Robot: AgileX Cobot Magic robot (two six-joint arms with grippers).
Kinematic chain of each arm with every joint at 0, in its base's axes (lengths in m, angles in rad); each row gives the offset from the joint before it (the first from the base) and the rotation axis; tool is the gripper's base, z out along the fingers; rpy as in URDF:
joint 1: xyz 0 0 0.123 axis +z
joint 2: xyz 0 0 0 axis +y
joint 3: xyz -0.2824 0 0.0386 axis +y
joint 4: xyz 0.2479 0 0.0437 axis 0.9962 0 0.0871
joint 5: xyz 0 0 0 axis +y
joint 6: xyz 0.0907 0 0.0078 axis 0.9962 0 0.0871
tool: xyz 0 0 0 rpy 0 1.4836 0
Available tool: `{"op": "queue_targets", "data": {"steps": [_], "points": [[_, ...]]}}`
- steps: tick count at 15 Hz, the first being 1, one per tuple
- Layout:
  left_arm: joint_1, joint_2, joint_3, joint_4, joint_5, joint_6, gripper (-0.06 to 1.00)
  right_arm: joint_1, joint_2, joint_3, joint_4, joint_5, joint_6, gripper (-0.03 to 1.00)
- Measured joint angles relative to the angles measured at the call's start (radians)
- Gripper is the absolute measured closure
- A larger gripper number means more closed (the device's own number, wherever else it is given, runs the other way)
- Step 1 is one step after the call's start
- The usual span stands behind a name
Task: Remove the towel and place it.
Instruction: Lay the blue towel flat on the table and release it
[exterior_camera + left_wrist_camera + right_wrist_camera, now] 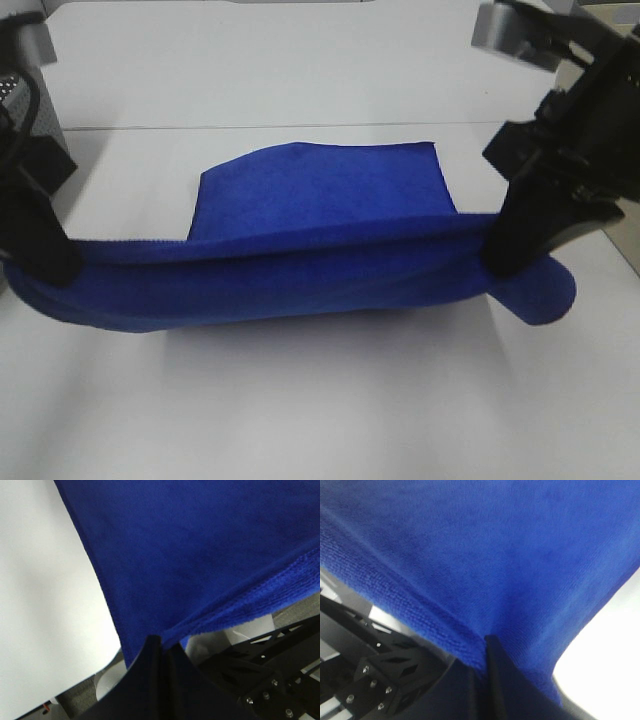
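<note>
The royal-blue towel [320, 215] hangs stretched between my two grippers above the white table, its near edge taut and its far part trailing down onto the table. My left gripper [55, 262] is shut on the towel's left corner. My right gripper [505, 255] is shut on the right corner, with a blue fold bulging below it. In the left wrist view the towel [200, 555] fills most of the frame and the fingers [160, 652] pinch its hem. In the right wrist view the towel [495, 555] is pinched the same way by the fingers [487, 647].
The white table [320, 400] spreads under the towel. The grey perforated basket [30, 105] shows only as a corner at the far left edge. A seam in the table [300, 127] runs across behind the towel.
</note>
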Motion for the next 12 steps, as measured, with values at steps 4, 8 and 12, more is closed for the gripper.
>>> {"op": "queue_targets", "data": {"steps": [4,8,12], "points": [[-0.027,-0.026,0.139,-0.035,-0.003,-0.012,0.94,0.000,-0.001,0.157,0.044,-0.003,0.000,0.97],[-0.026,-0.082,0.249,-0.073,-0.003,-0.041,0.94,-0.003,-0.003,0.250,0.095,-0.004,0.000,0.97],[-0.026,-0.087,0.332,-0.138,-0.005,-0.048,0.94,-0.009,-0.003,0.306,0.103,-0.003,-0.001,0.97]]}}
